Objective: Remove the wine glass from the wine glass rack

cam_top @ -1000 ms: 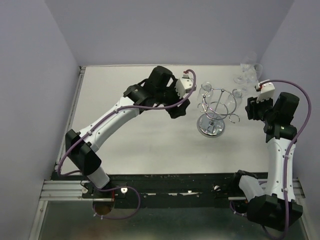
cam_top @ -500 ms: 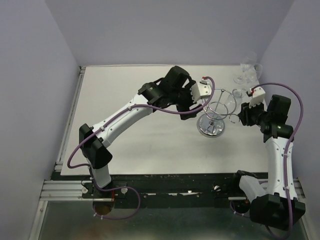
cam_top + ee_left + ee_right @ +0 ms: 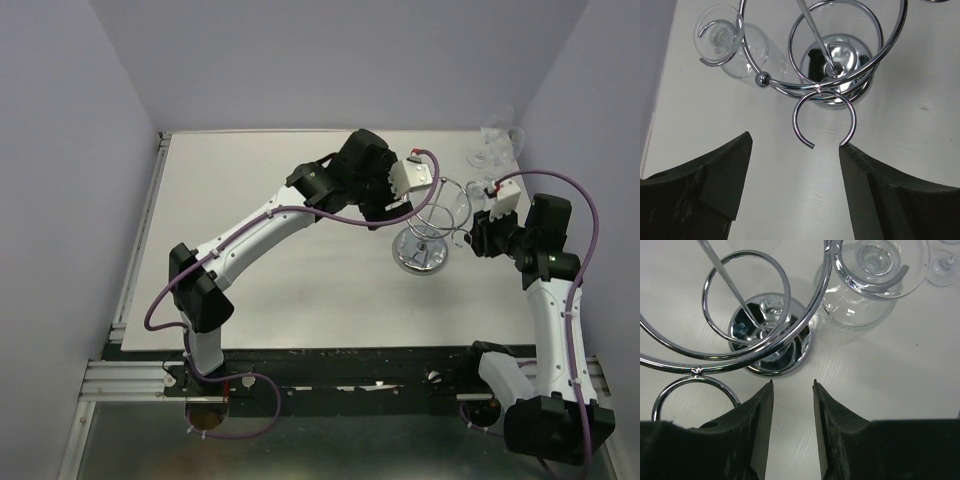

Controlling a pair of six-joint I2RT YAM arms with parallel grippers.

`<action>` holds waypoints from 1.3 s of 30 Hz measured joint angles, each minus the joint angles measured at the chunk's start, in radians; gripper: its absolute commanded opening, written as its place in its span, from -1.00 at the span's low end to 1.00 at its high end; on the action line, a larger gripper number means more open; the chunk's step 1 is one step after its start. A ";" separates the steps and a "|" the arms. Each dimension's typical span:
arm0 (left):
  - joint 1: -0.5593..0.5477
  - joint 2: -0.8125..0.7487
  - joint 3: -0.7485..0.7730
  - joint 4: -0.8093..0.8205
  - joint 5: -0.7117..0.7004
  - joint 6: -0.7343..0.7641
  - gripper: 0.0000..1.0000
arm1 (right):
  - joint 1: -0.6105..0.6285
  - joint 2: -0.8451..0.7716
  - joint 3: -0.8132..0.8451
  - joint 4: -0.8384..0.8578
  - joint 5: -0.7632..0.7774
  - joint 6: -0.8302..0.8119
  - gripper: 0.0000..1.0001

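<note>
The chrome wine glass rack (image 3: 422,250) stands right of the table's middle, between my two grippers. In the left wrist view a clear wine glass (image 3: 740,47) hangs upside down from a hook at the upper left, with the rack's disc base (image 3: 840,65) and an empty hook (image 3: 824,120) ahead. My left gripper (image 3: 795,145) is open and empty, just short of that empty hook; in the top view it (image 3: 400,207) is at the rack's left side. In the right wrist view a second hanging wine glass (image 3: 867,280) is at the upper right. My right gripper (image 3: 792,382) is partly closed and empty beside the base (image 3: 771,337).
More clear glasses (image 3: 495,145) stand at the table's back right corner near the wall; the foot of one (image 3: 945,260) shows in the right wrist view. Walls close in the table at the back and both sides.
My left arm has reached right until its gripper is at the rack's left side. My right gripper has moved left and nearer, up to the rack's right side.
</note>
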 measured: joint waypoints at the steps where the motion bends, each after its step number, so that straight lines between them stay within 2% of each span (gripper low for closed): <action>1: 0.000 0.000 0.000 0.004 -0.013 0.006 0.72 | 0.001 -0.003 -0.001 -0.002 -0.005 0.006 -0.10; 12: 0.018 0.013 0.011 0.027 -0.080 0.059 0.74 | 0.007 -0.025 -0.013 -0.027 -0.050 0.063 -0.09; 31: 0.060 0.053 0.027 0.058 -0.098 0.045 0.75 | 0.007 -0.016 0.006 -0.050 -0.092 0.150 -0.03; 39: 0.089 0.032 -0.015 0.069 -0.100 0.007 0.77 | 0.007 0.028 0.116 -0.138 -0.058 0.141 0.00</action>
